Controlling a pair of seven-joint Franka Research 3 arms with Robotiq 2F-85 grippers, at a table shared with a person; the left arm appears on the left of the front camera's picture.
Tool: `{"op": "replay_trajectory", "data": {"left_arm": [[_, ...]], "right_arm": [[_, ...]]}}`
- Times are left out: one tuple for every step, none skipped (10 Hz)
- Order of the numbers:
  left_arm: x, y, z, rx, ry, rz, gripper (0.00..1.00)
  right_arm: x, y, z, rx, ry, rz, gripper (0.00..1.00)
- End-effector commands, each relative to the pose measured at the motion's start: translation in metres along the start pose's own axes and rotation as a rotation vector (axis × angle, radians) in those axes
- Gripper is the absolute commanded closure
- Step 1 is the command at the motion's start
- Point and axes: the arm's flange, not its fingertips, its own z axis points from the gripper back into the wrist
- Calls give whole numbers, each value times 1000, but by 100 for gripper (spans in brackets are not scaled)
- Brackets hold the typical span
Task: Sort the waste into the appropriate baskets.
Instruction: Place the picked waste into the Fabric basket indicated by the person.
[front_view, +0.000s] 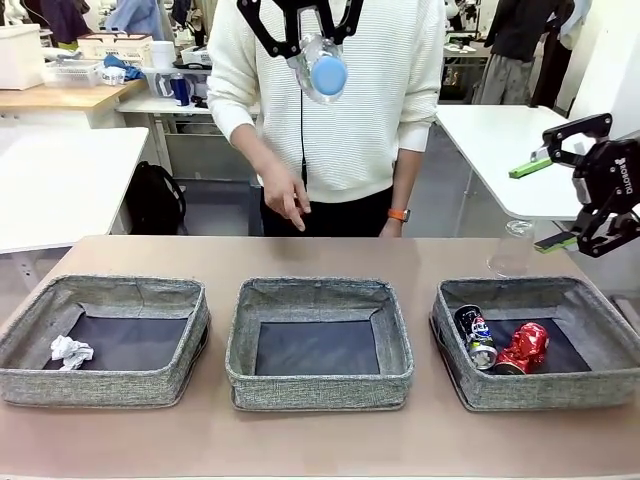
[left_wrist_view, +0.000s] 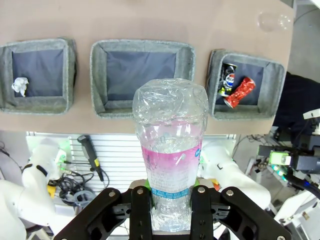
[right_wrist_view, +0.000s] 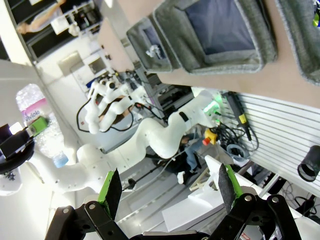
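Observation:
High above the middle basket (front_view: 320, 390), my left gripper (front_view: 310, 42) is shut on a clear pink-labelled, blue-capped bottle (left_wrist_view: 171, 165). The left basket (front_view: 100, 388) holds a crumpled white paper ball (front_view: 70, 351). A dark printed can (front_view: 476, 335) and a crushed red can (front_view: 523, 348) lie in the right basket (front_view: 540, 392). Behind that basket a clear cup (front_view: 512, 250) stands on the table. My right gripper (front_view: 548, 205) hangs open and empty above the table's right end, beyond the right basket.
A person in a white sweater stands at the far side, one hand (front_view: 290, 205) held over the table's far edge. White tables stand at the left and right behind. A strip of bare table runs in front of the baskets.

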Motion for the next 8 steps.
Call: {"op": "replay_trajectory", "data": {"left_arm": [[-1, -1, 0, -4, -7, 2, 78], [-1, -1, 0, -4, -7, 2, 78], [-1, -1, 0, -4, -7, 2, 78], [-1, -1, 0, -4, -7, 2, 78], [-1, -1, 0, -4, -7, 2, 78], [-1, -1, 0, -4, -7, 2, 78], [-1, -1, 0, -4, -7, 2, 78], [-1, -1, 0, -4, -7, 2, 78]], "right_arm": [[-1, 5, 0, 14, 5, -18, 0], [-1, 5, 0, 14, 5, -18, 0], [-1, 5, 0, 14, 5, -18, 0], [-1, 5, 0, 14, 5, -18, 0], [-1, 5, 0, 14, 5, -18, 0], [-1, 5, 0, 14, 5, -18, 0], [-1, 5, 0, 14, 5, -18, 0], [-1, 5, 0, 14, 5, -18, 0]]}}
